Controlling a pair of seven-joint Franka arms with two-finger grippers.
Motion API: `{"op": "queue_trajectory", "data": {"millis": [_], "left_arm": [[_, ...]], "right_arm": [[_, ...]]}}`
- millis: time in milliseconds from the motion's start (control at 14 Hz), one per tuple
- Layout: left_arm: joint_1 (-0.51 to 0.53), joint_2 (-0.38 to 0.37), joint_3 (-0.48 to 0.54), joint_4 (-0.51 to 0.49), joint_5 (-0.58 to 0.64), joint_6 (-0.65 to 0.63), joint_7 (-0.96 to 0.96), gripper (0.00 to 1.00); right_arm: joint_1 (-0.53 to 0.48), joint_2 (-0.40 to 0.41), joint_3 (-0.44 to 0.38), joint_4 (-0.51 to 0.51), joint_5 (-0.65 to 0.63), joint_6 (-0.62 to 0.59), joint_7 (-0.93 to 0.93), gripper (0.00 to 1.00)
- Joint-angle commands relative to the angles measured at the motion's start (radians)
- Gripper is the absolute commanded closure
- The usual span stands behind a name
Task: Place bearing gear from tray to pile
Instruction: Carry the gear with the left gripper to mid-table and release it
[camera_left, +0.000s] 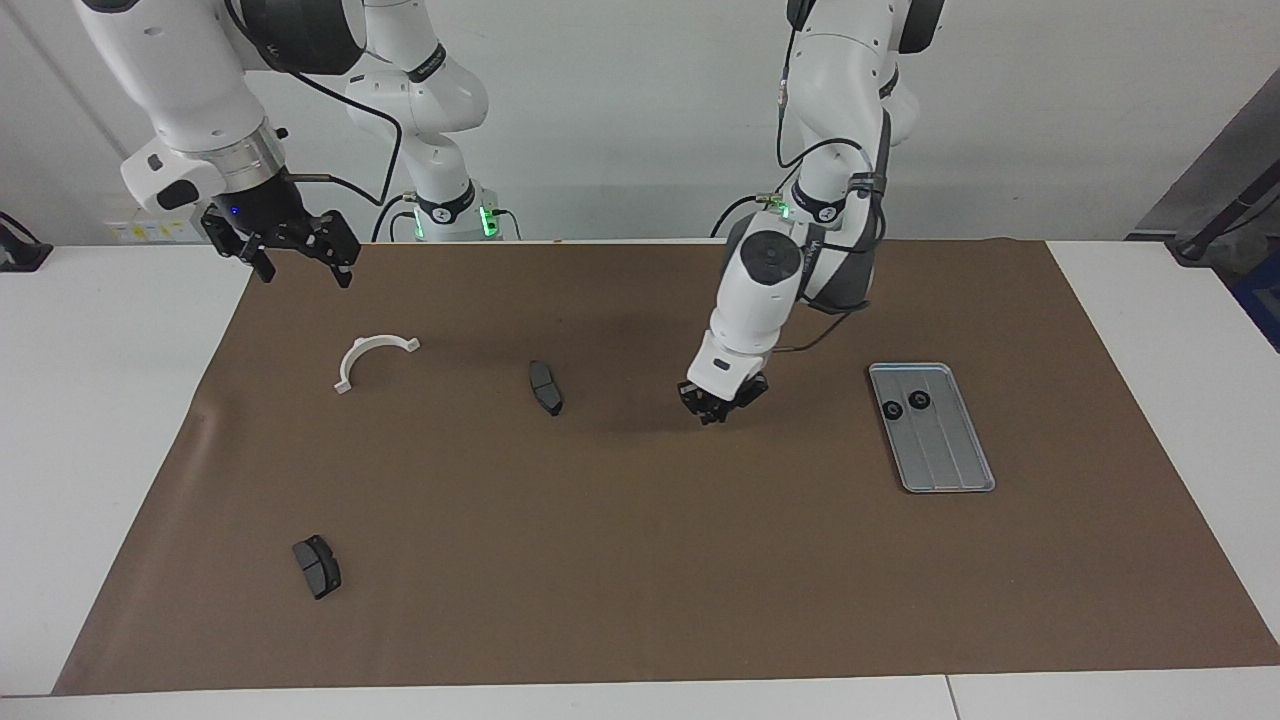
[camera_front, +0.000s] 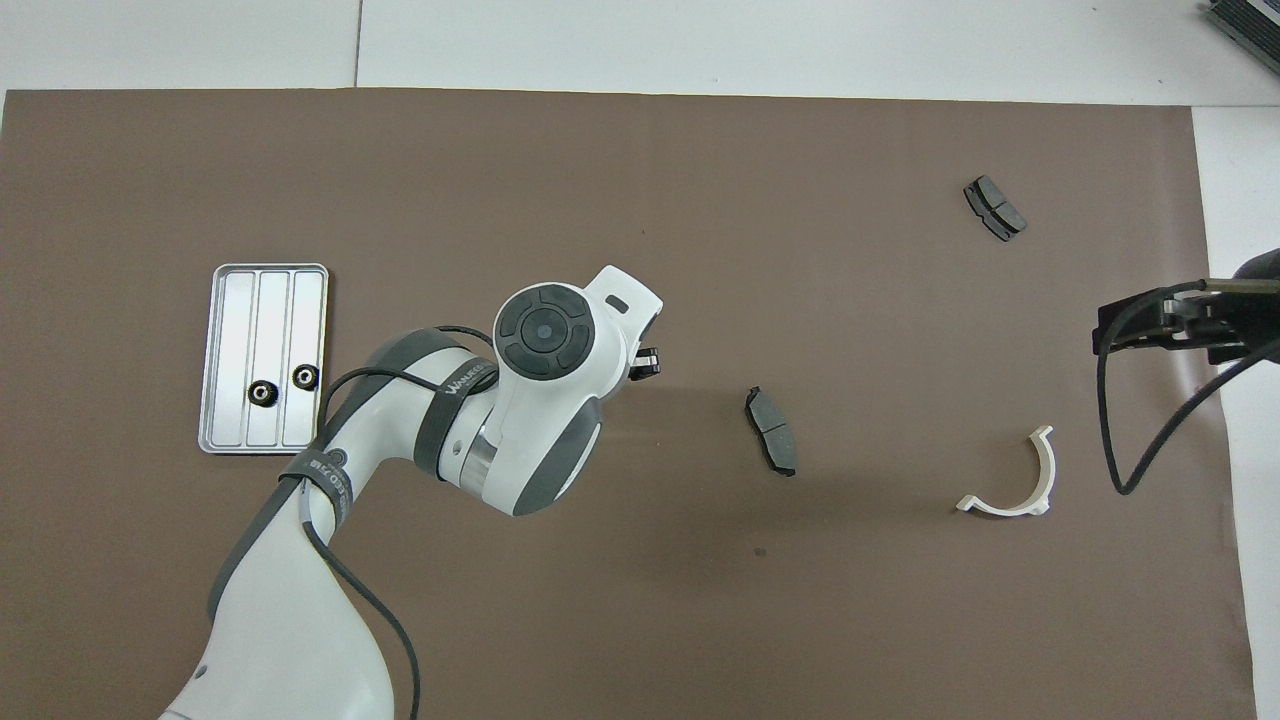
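The silver ridged tray (camera_left: 945, 470) lies on the brown mat at the left arm's end and holds two small black bearing gears (camera_left: 890, 408) (camera_left: 918, 400). In the overhead view, the tray (camera_front: 265, 300) and gears (camera_front: 263, 393) (camera_front: 305, 376) show too. The pile is scattered: a white half-ring bracket (camera_left: 362, 350) (camera_front: 1045, 475) and two dark brake pads (camera_left: 545, 387) (camera_left: 317, 566) (camera_front: 771, 430) (camera_front: 994, 207). My left gripper (camera_left: 718, 405) (camera_front: 645, 362) hangs low over bare mat between the tray and the nearer brake pad. My right gripper (camera_left: 303, 262) (camera_front: 1150, 320) is open and empty, raised over the mat's edge.
The brown mat (camera_left: 640, 560) covers most of the white table (camera_left: 100, 400). The left arm's forearm and cable (camera_front: 520, 400) stretch over the mat beside the tray. The right arm waits at its end of the table.
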Motion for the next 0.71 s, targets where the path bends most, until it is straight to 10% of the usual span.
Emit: {"op": "queue_trajectory", "data": {"millis": [0,641], "left_arm": [[-0.015,0.016,0.023,0.024,0.001,0.005,-0.030,0.19],[0.401,-0.062,0.058,0.024,0.018,-0.138,0.465,0.24]], "right_arm": [[-0.009,-0.045,0.005,-0.085,0.022,0.098,-0.039,0.00],[0.210,0.083,0.007,-0.144,0.070,0.387,0.187,0.00]]}}
